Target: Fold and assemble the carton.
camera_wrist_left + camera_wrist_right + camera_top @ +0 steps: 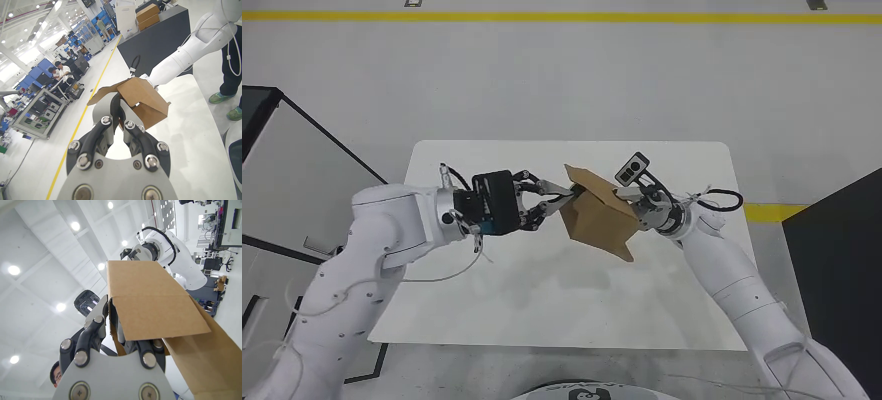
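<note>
A brown cardboard carton (597,212) is held in the air over the middle of the white table (542,300), partly opened into a tube with loose flaps. My left gripper (564,193) is shut on nothing at the carton's left end; in the left wrist view its closed fingertips poke at the flaps (145,102). My right gripper (634,212) is shut on the carton's right end. In the right wrist view its fingers (105,309) clamp a wall of the carton (147,302), and the left arm shows beyond the box.
A dark cabinet (837,270) stands right of the table and a black-framed rack (272,170) to its left. A yellow floor line (562,16) runs behind. In the left wrist view a person's legs (230,75) stand near the table's edge.
</note>
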`<state>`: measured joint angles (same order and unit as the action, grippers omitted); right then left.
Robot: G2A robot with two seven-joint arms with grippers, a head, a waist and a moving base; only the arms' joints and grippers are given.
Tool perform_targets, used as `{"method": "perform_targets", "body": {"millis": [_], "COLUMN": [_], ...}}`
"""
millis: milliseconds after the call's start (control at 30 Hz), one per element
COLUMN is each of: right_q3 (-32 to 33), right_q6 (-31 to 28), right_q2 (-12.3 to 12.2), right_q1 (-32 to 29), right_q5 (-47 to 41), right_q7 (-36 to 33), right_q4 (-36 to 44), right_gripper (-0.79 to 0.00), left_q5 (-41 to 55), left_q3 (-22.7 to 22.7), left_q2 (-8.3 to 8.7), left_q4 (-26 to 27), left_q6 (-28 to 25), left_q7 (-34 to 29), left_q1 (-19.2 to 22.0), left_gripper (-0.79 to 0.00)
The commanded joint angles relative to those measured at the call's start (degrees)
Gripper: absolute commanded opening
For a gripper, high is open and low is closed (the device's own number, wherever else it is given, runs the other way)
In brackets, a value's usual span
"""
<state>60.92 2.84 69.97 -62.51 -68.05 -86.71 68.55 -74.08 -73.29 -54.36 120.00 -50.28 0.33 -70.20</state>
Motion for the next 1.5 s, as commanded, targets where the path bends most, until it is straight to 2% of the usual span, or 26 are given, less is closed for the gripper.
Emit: {"method": "perform_targets", "body": {"millis": [0, 300, 667, 1000, 1467], "right_q3": [0.06, 0.14, 0.35, 0.27, 0.31], "right_q6": [0.29, 1.46, 1.95, 2.05, 1.94], "right_q2": [0.07, 0.29, 0.54, 0.70, 0.78], "right_q1": [-0.10, -0.39, -0.79, -1.04, -1.47], "right_q5": [-0.11, 0.16, 0.53, 1.75, 2.32], "right_q7": [0.05, 0.03, -0.23, -0.85, -1.29], "right_q4": [0.05, 0.18, 0.78, 1.71, 3.00], "right_gripper": [-0.785, -0.785, -0.785, -0.785, -0.785], "left_q5": [-2.47, -12.56, -16.38, -16.15, -15.93], "left_q3": [-0.21, 1.26, 1.86, 3.05, 1.99], "left_q2": [0.02, 0.16, 0.22, 0.23, 0.37], "left_q4": [0.81, 3.22, 4.30, 4.84, 5.37], "left_q6": [0.68, 0.68, 1.92, 0.59, 1.23], "left_q7": [0.98, 2.54, 3.63, 2.87, 3.10], "left_q1": [-0.21, -0.36, -0.76, -0.96, -1.50], "left_gripper": [-0.785, -0.785, -0.785, -0.785, -0.785]}}
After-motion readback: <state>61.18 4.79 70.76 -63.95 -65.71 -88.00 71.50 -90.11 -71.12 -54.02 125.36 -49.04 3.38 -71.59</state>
